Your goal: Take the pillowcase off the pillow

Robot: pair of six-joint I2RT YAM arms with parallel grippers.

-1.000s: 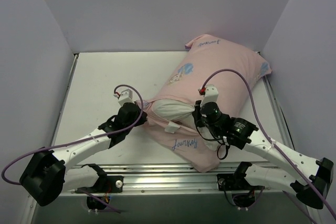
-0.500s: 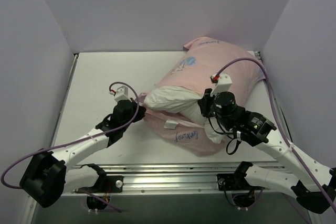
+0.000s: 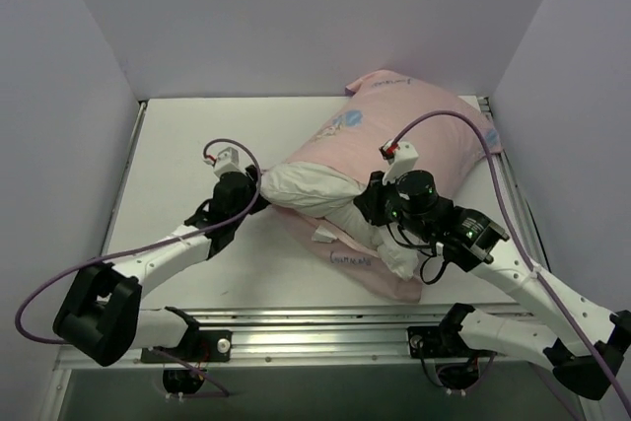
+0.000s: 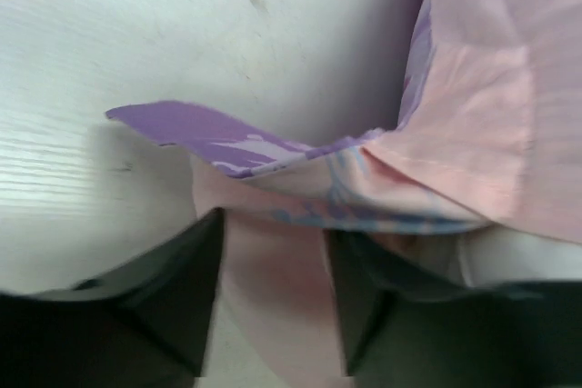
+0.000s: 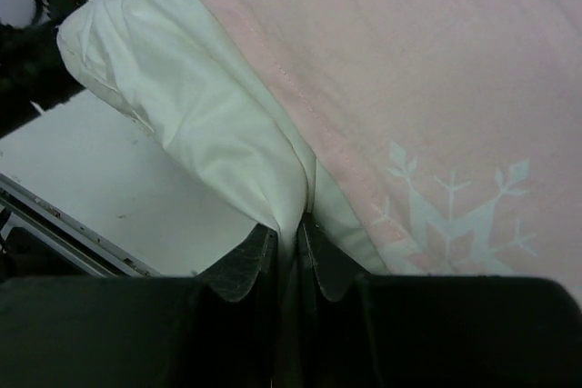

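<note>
Pillowcase [image 3: 424,125] over pillow [image 3: 306,189], cable [image 3: 454,111] perhaps brushing it

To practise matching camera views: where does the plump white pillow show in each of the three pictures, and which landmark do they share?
Top external: plump plain white fabric pillow, centre.
Left wrist: pillow probably the pale strip, lower right.
Right wrist: pillow from upper left to bottom centre.
Shared landmark: pale pink fabric pillowcase.

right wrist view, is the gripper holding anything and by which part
The right gripper is shut on the pillow, pinching a fold of white fabric at the bare end that sticks out of the pillowcase.
</note>
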